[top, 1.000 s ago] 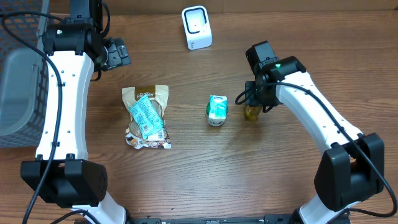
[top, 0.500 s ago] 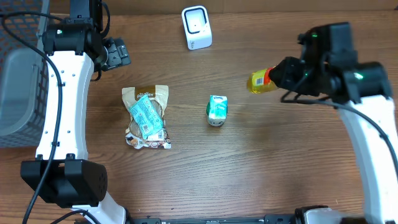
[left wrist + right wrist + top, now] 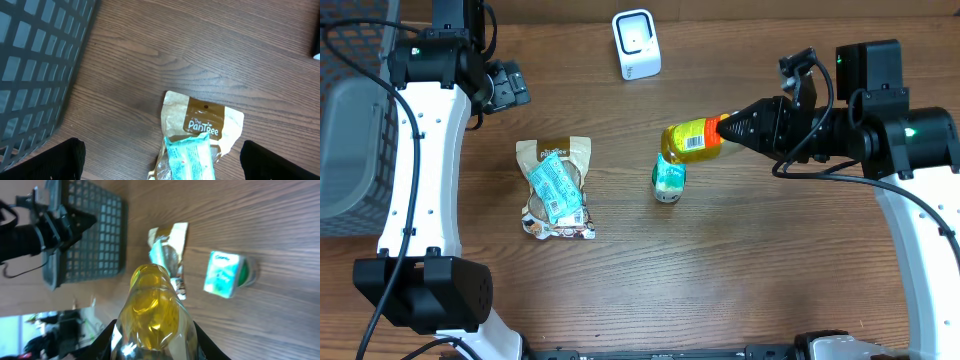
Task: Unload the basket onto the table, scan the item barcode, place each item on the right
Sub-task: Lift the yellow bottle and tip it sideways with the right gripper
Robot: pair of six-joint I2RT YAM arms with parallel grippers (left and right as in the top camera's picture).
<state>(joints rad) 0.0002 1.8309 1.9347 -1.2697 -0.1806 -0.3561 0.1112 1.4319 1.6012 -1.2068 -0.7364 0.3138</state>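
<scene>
The right gripper [image 3: 727,127] was pinched on the neck end of a clear plastic bottle of yellow liquid [image 3: 691,138], holding it on its side above the wooden table [image 3: 740,270], base pointing toward the robot's left. The bottle carried a yellow label with an orange band beside the fingers; its print was too small to read, and from the right wrist the bottle's base [image 3: 154,311] pointed away from the camera. The bottle hung over the upper edge of a small green-and-white carton [image 3: 669,177], whose lettering could not be made out, and was well apart from the white box-shaped scanner [image 3: 636,44] standing at the far side of the table. The left gripper [image 3: 510,85] hovered with its jaws spread wide and nothing between them, near a dark grey mesh basket [image 3: 35,65]. Below it lay a brown-and-cream snack pouch [image 3: 202,120] printed "The PanTree", with a teal wrapped packet [image 3: 191,159] resting on top; the packet's writing was unreadable.
</scene>
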